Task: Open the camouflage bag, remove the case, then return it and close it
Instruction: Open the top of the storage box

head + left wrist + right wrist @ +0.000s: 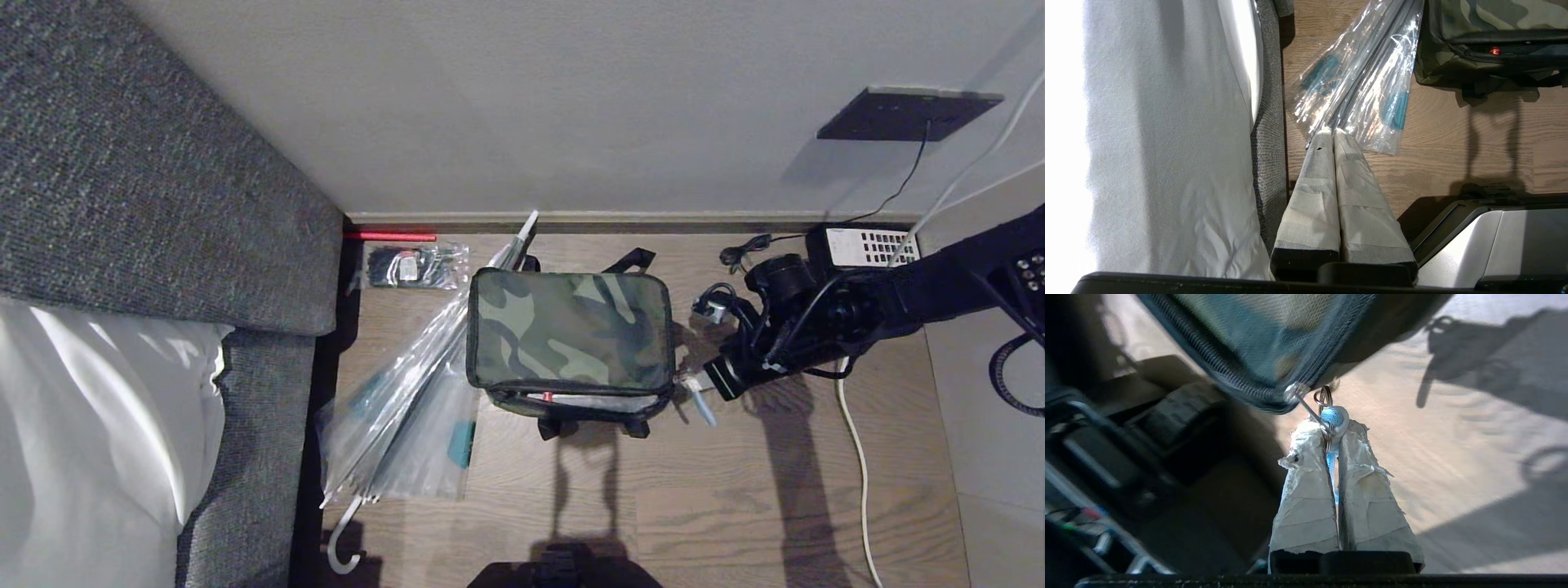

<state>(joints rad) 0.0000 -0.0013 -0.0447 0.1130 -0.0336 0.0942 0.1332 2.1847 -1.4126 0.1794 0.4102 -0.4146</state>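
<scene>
Since zip runs round lid, your right gripper [1331,433] is pinched tight on pale blue zip pull tab [1333,416] at near right corner of boxy green camouflage bag [569,339], on wooden floor [735,490] beside clear plastic-wrapped umbrella [408,408]; left gripper [1333,136] parked, closed empty.

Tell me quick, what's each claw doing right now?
Left gripper: shut, empty, parked above the floor near the wrapped umbrella.
Right gripper: shut on the blue zip pull at the camouflage bag.
</scene>
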